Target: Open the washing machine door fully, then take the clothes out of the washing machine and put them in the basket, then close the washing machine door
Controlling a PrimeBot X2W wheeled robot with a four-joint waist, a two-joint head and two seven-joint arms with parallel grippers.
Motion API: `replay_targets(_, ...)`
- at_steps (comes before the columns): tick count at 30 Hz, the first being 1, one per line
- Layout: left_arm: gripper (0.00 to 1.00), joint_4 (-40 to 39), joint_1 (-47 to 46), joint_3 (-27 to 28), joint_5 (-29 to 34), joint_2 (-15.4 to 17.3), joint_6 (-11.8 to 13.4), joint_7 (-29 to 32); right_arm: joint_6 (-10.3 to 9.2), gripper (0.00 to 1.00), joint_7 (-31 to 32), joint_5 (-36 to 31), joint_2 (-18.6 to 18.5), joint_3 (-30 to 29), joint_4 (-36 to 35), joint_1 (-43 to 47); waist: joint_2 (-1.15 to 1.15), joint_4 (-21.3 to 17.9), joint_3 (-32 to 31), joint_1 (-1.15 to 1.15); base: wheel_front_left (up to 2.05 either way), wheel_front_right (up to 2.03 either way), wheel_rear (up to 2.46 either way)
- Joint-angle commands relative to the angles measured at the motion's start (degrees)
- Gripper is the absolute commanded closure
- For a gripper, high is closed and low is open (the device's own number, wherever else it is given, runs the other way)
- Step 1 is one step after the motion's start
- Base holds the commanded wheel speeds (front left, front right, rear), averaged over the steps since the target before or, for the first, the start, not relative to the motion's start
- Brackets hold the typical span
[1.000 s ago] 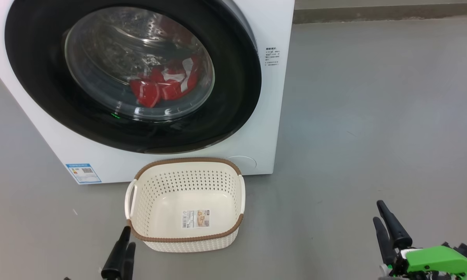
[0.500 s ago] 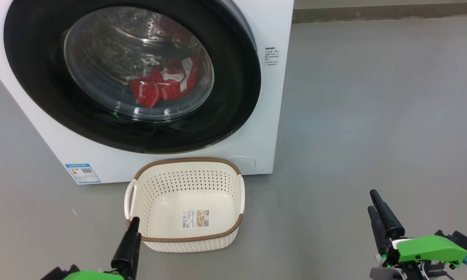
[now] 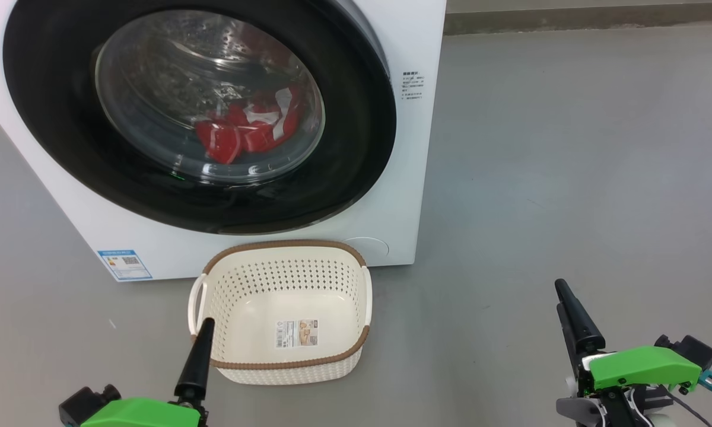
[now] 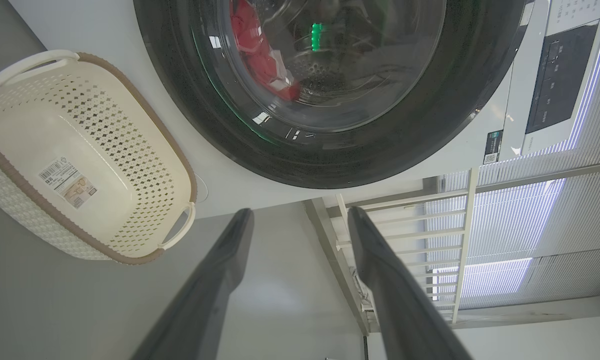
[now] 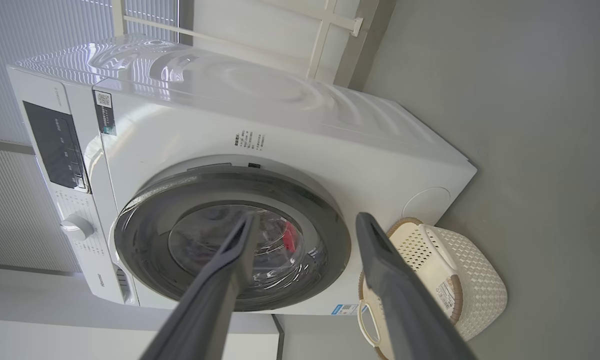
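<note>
Door: large round washing machine door, glossy black rim, bulging clear glass; shut flush on the big white front-loading washing machine.
Clothes: bright red garments w/ white bits, inside drum, seen thru glass.
Basket: small cream perforated plastic basket w/ brown rim, on grey floor just under door; nothing in it; long axis L–R along machine front.
Door vs jaws: up & ahead of both arms; round, so no long axis; face upright, toward robot.
Nearer arm: left gripper by basket's near-left corner, below door rim. Right gripper well off to R, on side of door's R edge. Small recess there in right wrist view, prob. the pull point, so R arm likely suits.
Jaws: both spread wide, holding & touching nothing.
</note>
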Motion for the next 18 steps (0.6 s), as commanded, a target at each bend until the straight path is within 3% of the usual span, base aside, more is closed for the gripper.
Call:
replay_targets(1,0.0,-1.43,-3.03,0.58,1.81,0.8,0.4,-0.67,-0.01,0.0,-0.61,-1.41,-0.63,0.99,-0.98,-3.33,0.0,-0.02,0.0,-0.01,0.0,0.0,0.0)
replay_targets(18,0.0,-3.05,-5.33,-0.8,14.97,0.9,2.06,-3.73,-0.01,0.0,-3.64,-13.94,-0.71,2.18,0.42,-6.64,0.0,-0.25,0.13,-0.01,0.0,0.0,0.0)
